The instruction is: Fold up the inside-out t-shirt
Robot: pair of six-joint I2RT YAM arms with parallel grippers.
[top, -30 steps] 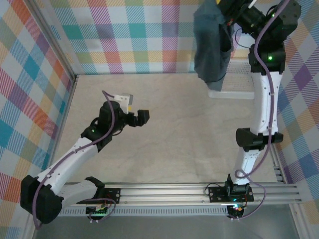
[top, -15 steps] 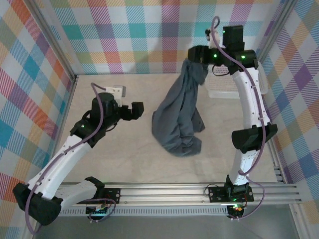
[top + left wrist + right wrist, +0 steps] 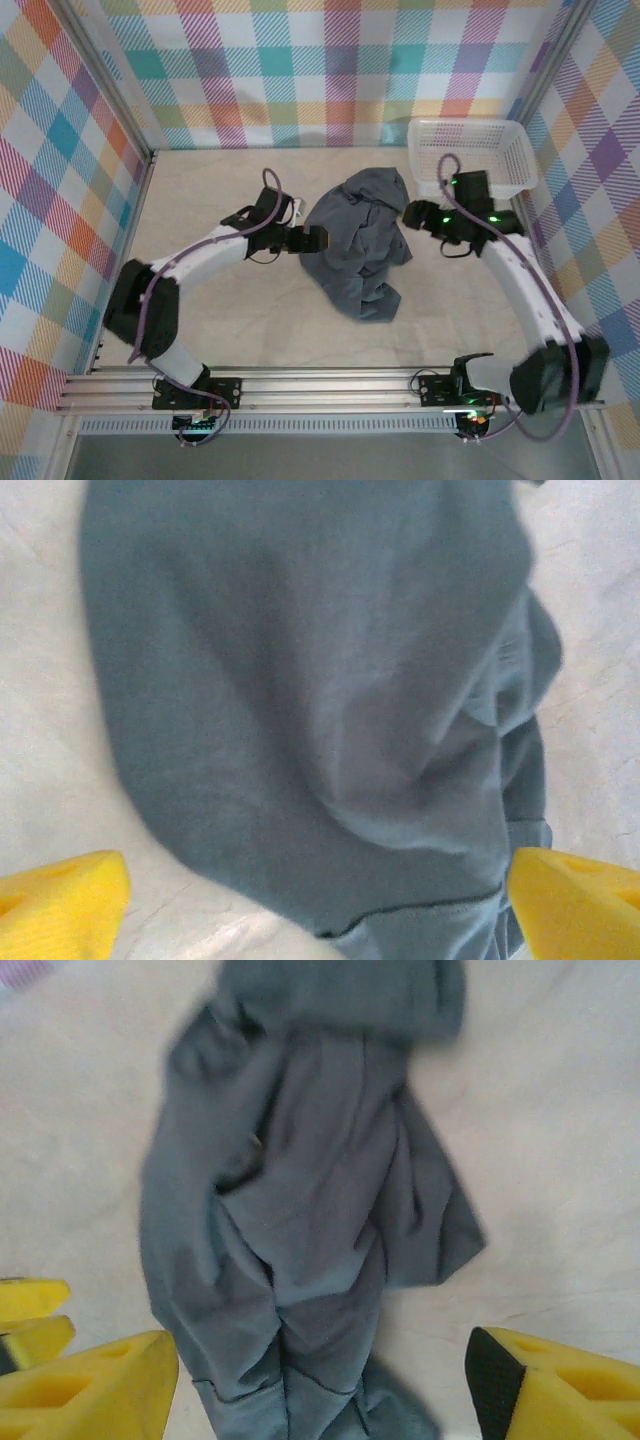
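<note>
A plain dark slate-grey soft cloth t-shirt (image 3: 355,240) is lying in a crumpled heap near the middle of a pale beige table (image 3: 220,310). Its long axis is running from the far side of the table toward the arms' bases, with a rounded wider mass at the far end and a narrower bunched tail at the near end. A white plastic mesh basket (image 3: 465,125) is sitting in the far right corner, apart from the shirt.

The left gripper (image 3: 312,240) is reaching in from the left and hanging just beside the shirt's left edge, about midway along its length. In the left wrist view its yellow fingers (image 3: 60,895) are standing wide apart with grey cloth spreading between and beyond them, and nothing is being held.

The right gripper (image 3: 410,215) is hanging just beside the shirt's right edge, a little nearer the far end. In the right wrist view its yellow fingers (image 3: 90,1385) are also spread wide and empty, looking along the heap.

So the shirt is lying between the two grippers, crosswise to the line joining them. The left one is nearer; each appears placed to take its own side and pull the heap flat.
</note>
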